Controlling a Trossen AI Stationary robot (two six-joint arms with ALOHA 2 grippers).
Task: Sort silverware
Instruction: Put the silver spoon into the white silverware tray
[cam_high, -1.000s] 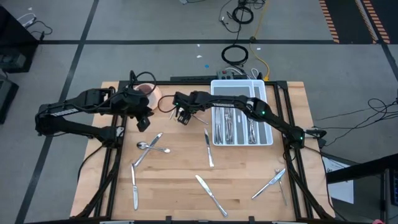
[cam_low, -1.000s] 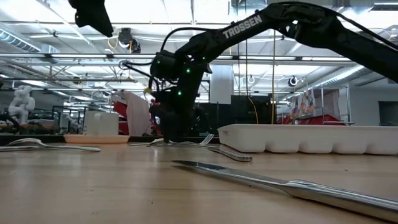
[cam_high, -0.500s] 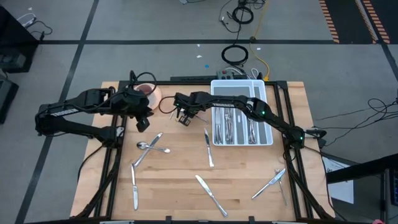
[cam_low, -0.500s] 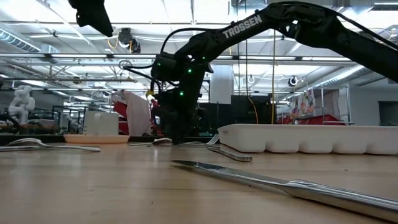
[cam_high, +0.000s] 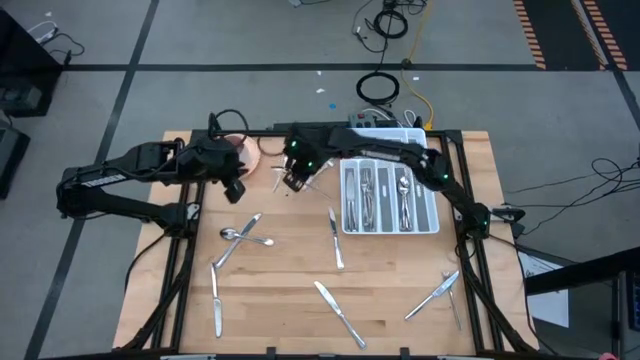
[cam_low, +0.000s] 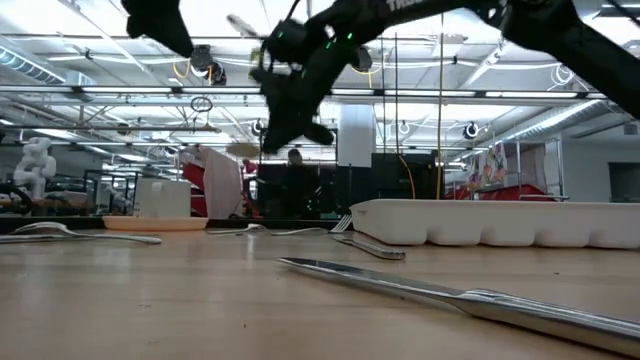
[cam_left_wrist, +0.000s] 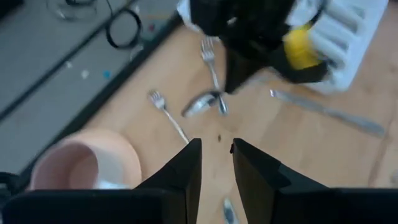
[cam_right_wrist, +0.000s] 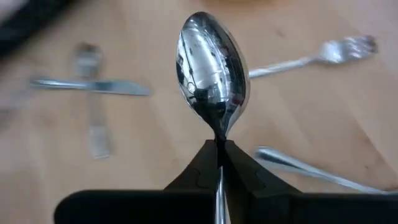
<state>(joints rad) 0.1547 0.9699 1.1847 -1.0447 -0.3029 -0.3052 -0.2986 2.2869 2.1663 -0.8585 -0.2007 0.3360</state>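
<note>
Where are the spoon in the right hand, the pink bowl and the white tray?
spoon (cam_right_wrist: 211, 74): right wrist view, on its shiny bowl.
pink bowl (cam_left_wrist: 81, 165): left wrist view, on its inside wall.
white tray (cam_high: 346, 196): high view, on its left rim.

Right gripper (cam_right_wrist: 219, 158) is hanging raised above the surface near its far edge, fingers (cam_right_wrist: 193, 171) pinching a spoon (cam_right_wrist: 211, 78) (bowl pointing outward). Left gripper (cam_left_wrist: 216, 163) is hovering beside it, arm stretched inward, fingers (cam_left_wrist: 184, 177) sitting slightly parted.
</note>
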